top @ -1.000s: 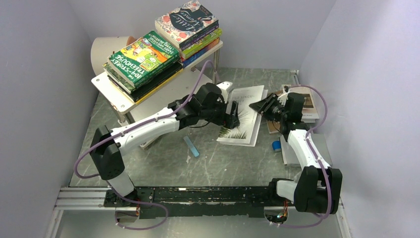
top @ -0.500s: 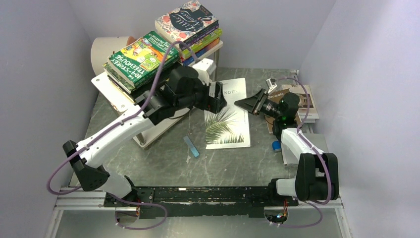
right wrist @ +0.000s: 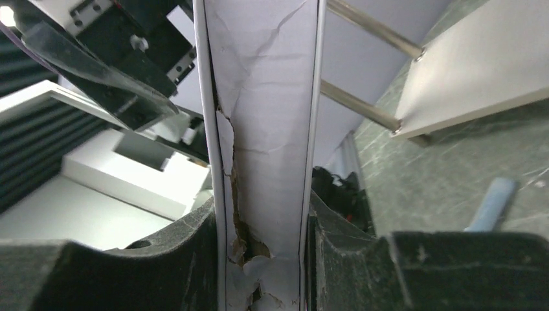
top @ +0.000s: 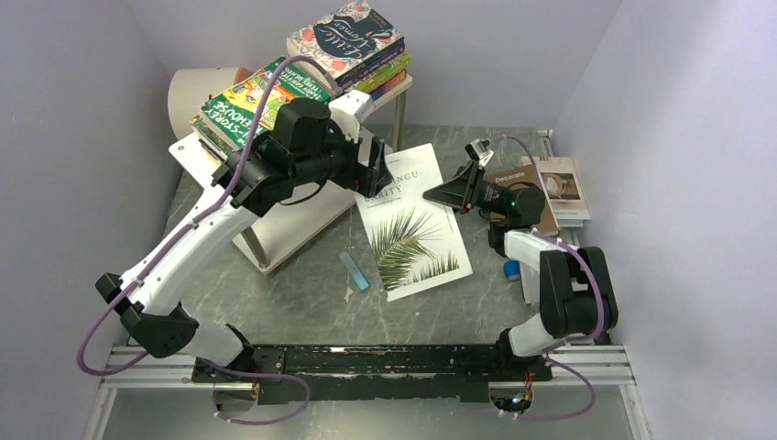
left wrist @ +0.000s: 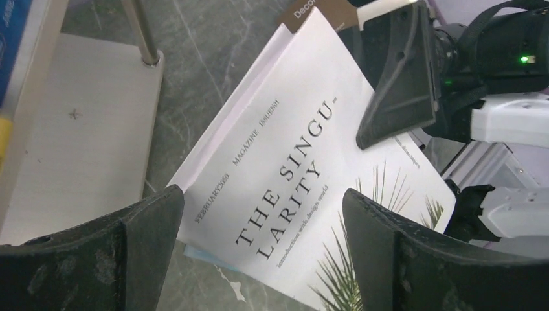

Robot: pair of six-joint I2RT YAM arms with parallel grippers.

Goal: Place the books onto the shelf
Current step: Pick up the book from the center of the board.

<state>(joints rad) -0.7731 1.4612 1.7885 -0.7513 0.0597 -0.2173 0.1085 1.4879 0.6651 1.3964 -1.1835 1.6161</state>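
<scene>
My right gripper [top: 446, 192] is shut on the torn spine of a white book [top: 414, 234] with a palm-leaf cover, which hangs slanted above the table. In the right wrist view that spine [right wrist: 265, 97] runs straight up between my fingers [right wrist: 188, 253]. My left gripper [top: 374, 165] hangs open above the book's far left corner [left wrist: 291, 155], holding nothing. The white shelf [top: 194, 151] stands at the back left. On its top board are two stacks of books, one topped by a green Treehouse [top: 266, 101] and one by a floral Little Women [top: 346, 37].
A brown book [top: 530, 181] and another book [top: 561, 181] lie at the right, behind my right arm. A small blue bar [top: 354, 271] lies near the shelf's lower board [top: 298, 229]. A blue block [top: 511, 269] sits by the right arm. A white cylinder [top: 194, 87] stands behind the shelf.
My left gripper has let go of the white book, risen back toward the shelf and opened wider. My right gripper has kept its hold and swung the book leftward, turning it.
</scene>
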